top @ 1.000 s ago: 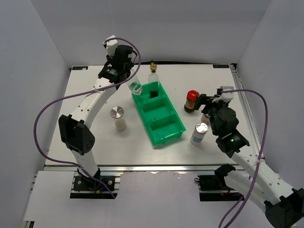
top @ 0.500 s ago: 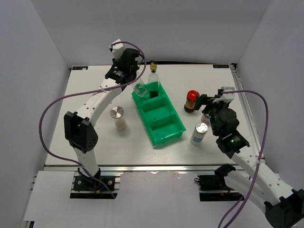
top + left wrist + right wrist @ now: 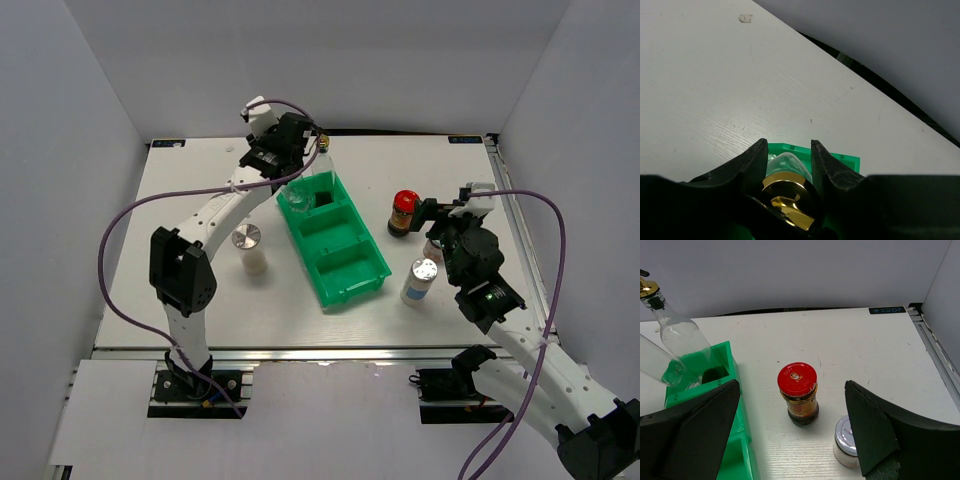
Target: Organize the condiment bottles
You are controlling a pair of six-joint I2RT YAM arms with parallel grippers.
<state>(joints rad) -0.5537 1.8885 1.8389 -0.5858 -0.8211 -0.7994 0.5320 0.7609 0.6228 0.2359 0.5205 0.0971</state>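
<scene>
My left gripper [image 3: 296, 172] is shut on the gold-capped neck of a clear glass bottle [image 3: 297, 196], held tilted with its base in the far compartment of the green tray [image 3: 378, 262]. In the left wrist view the gold cap [image 3: 787, 192] sits between the fingers [image 3: 752, 162]. A second gold-capped bottle [image 3: 322, 151] stands just behind the tray's far end. My right gripper [image 3: 445, 215] is open and empty, with the red-lidded dark jar [image 3: 799, 395] on the table ahead between its fingers. The white/purple-lidded jar [image 3: 847, 440] stands by its right finger. One silver-lidded shaker [image 3: 420, 280] stands right of the tray, another [image 3: 250, 248] left of it.
The tray lies diagonally in the middle of the white table [image 3: 200, 290]; its middle and near compartments hold nothing. Grey walls close in the back and sides. A metal rail [image 3: 520, 230] runs along the table's right edge.
My left gripper has carried the glass bottle to the right, from beside the tray's far left corner to over its far compartment. The right arm has not moved.
</scene>
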